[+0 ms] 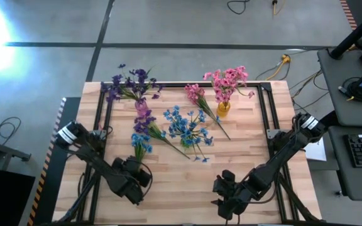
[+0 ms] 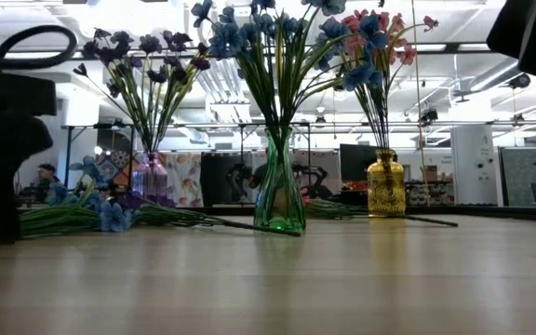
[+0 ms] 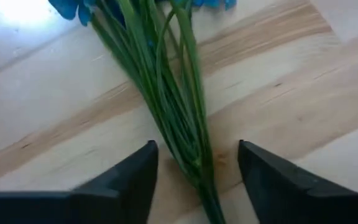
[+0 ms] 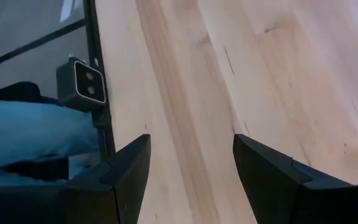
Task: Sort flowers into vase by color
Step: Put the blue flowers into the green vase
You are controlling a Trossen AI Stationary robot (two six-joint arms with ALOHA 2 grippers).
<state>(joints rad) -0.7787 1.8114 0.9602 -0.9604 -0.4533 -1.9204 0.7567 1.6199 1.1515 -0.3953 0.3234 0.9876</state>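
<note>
The left gripper (image 3: 196, 171) is seen low over the table (image 1: 187, 185), its fingers apart on either side of a bundle of green stems (image 3: 169, 99) and not closed on them; blue blossoms (image 3: 73, 7) show at the bundle's far end. The right gripper (image 4: 191, 171) is held open above bare wood near the table's front edge. Three vases are counted in the low view: purple (image 2: 150, 177), green (image 2: 279, 191) and yellow (image 2: 385, 186). Loose flowers (image 1: 187, 129) are left lying mid-table.
</note>
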